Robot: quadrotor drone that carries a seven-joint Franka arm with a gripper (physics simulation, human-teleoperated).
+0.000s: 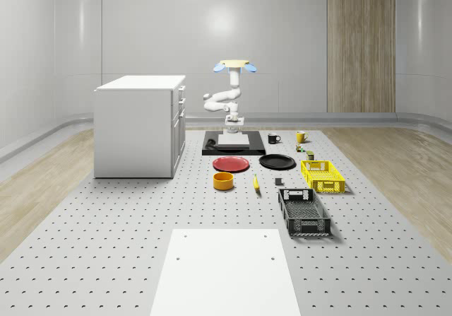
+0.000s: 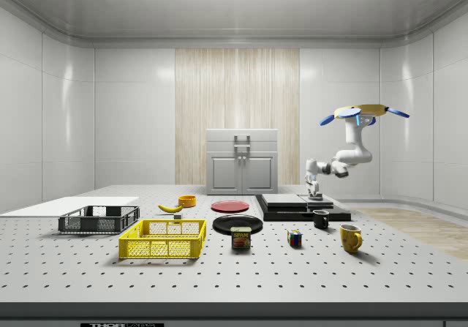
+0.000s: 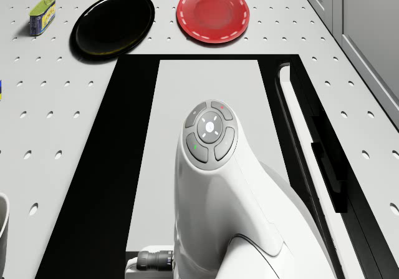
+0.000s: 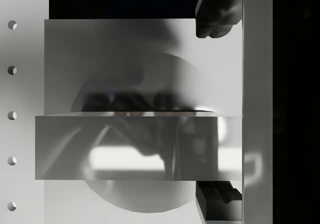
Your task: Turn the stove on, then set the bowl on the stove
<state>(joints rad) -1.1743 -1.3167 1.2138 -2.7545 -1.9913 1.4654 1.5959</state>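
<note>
The drone (image 1: 235, 66) hovers over the stove (image 1: 233, 144), which sits near the far edge of the surface (image 1: 106, 217) in the whole-scene view. The arm (image 3: 212, 166) reaches down so the end effector (image 4: 217, 108) is low over the stove's grey top. Its 2 fingers (image 4: 215, 18) are spread wide & pinch nothing.

The bowl (image 1: 224, 181) stands approx. mid-surface, well apart from the stove, just beside the red plate (image 1: 231, 163) & near the banana (image 1: 256, 182). It is not touched yet.

I judge that step 1, the switching on, is in hand. To do it well, line up 1 finger w/ the long pale bar (image 3: 299, 135) on the stove's side, which I take for the switch, then push gently & straight so the drone does not drift. The bowl comes after.

The wrist view gives the spread fingers & how close the bar (image 4: 257, 83) is. The side view gives the end effector (image 2: 315, 192) height over the stove, and the bowl (image 2: 187, 201) far off. The drone view gives part of the bar's length.
</note>
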